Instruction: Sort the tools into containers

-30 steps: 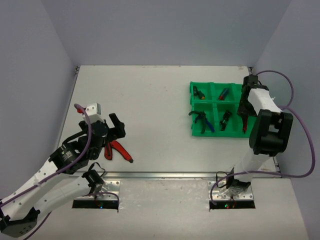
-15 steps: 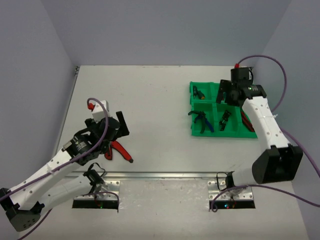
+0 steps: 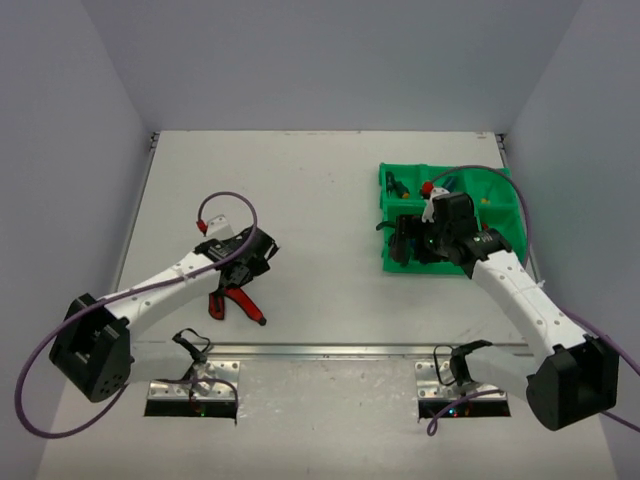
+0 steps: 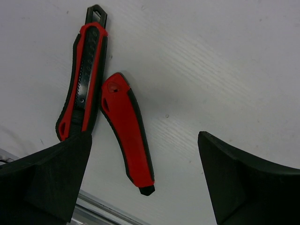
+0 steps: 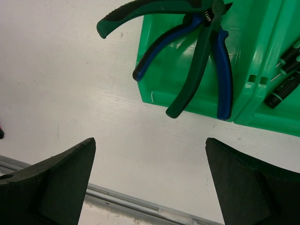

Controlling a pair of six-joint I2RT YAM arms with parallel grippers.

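Two red-handled cutters (image 3: 235, 298) lie side by side on the table at the near left. In the left wrist view one (image 4: 82, 84) is longer and one (image 4: 127, 136) is shorter. My left gripper (image 3: 255, 258) hovers just above and right of them, open and empty (image 4: 145, 187). The green tray (image 3: 497, 195) stands at the right. Green and blue-handled pliers (image 5: 201, 61) lie in its near-left compartment, with handles sticking over the rim. My right gripper (image 3: 402, 240) is open and empty above that corner (image 5: 150, 187).
Small screwdrivers (image 5: 286, 70) lie in the compartment beside the pliers. A black tool (image 3: 397, 185) and a red-blue tool (image 3: 446, 184) lie in the tray's far compartments. The table's metal front rail (image 3: 330, 350) runs close below the cutters. Grey walls enclose the table.
My left gripper has come down, ending just above the red cutters. My right arm has swept from the tray's right side across to its near-left corner. Both stay open.
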